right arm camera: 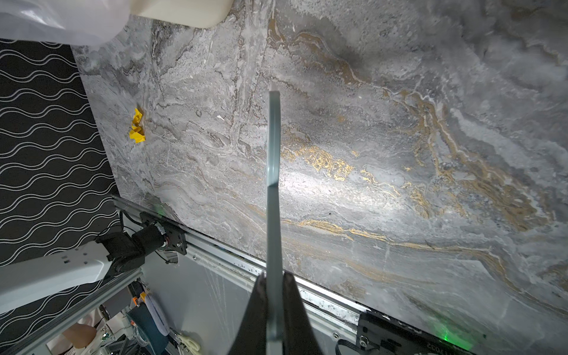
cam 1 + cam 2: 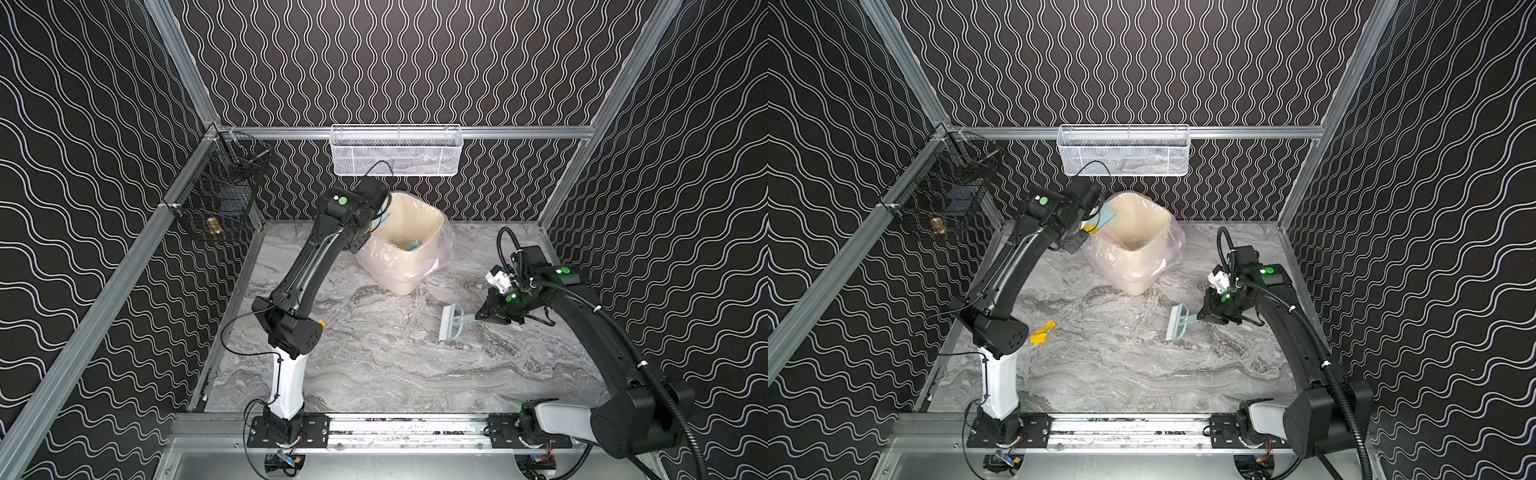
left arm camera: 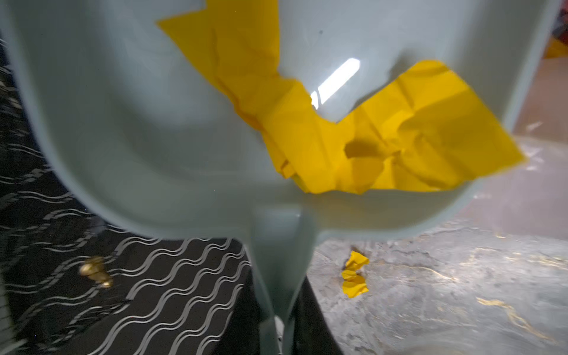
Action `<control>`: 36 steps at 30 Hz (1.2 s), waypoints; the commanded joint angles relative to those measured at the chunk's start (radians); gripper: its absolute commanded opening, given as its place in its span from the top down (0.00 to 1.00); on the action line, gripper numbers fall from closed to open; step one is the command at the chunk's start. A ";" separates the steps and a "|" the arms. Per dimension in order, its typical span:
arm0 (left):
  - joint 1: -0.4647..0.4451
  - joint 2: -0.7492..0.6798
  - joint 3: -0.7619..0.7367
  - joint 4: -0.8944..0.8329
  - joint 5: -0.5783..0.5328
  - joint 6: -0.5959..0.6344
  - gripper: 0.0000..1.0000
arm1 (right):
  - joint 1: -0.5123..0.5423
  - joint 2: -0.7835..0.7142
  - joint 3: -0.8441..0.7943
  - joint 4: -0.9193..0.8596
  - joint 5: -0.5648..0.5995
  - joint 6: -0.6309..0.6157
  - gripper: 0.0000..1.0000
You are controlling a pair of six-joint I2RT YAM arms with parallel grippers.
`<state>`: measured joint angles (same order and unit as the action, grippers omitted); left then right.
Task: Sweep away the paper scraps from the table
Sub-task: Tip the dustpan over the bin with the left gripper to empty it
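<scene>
1. Well, one yellow paper scrap (image 2: 1042,330) lies on the table (image 2: 1142,374) near its left edge, just beside the left arm's elbow.
2. Another crumpled yellow scrap (image 3: 353,138) sits inside the pale blue dustpan (image 3: 138,123), against its back wall by the handle.
3. Light blue paper (image 2: 413,246) shows inside the lined cream waste bin (image 2: 399,278), which stands near the table's far edge.
4. The left gripper (image 3: 278,335) is clamped on the dustpan's handle, with the pan tilted at the bin's left rim.
5. The right gripper (image 1: 274,295) pinches the brush (image 2: 453,322) by its handle, toward the table's right edge. Whether the bristles touch the marble I cannot tell.
</scene>
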<state>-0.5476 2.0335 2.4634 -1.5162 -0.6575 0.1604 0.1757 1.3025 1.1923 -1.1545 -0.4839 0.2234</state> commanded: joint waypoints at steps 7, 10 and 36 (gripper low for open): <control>-0.073 0.002 -0.074 0.302 -0.343 0.363 1.00 | -0.001 -0.030 -0.054 -0.011 -0.035 -0.016 1.00; -0.082 0.001 -0.116 0.418 -0.392 0.499 1.00 | -0.001 -0.037 -0.056 -0.010 -0.039 -0.017 1.00; -0.143 -0.198 -0.533 0.950 -0.365 0.820 1.00 | 0.015 -0.065 -0.081 0.091 -0.120 0.017 1.00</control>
<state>-0.6819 1.8587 1.8793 -0.3996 -1.0611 1.2312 0.1810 1.2495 1.1164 -1.1179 -0.5522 0.2161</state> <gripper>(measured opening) 0.163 0.091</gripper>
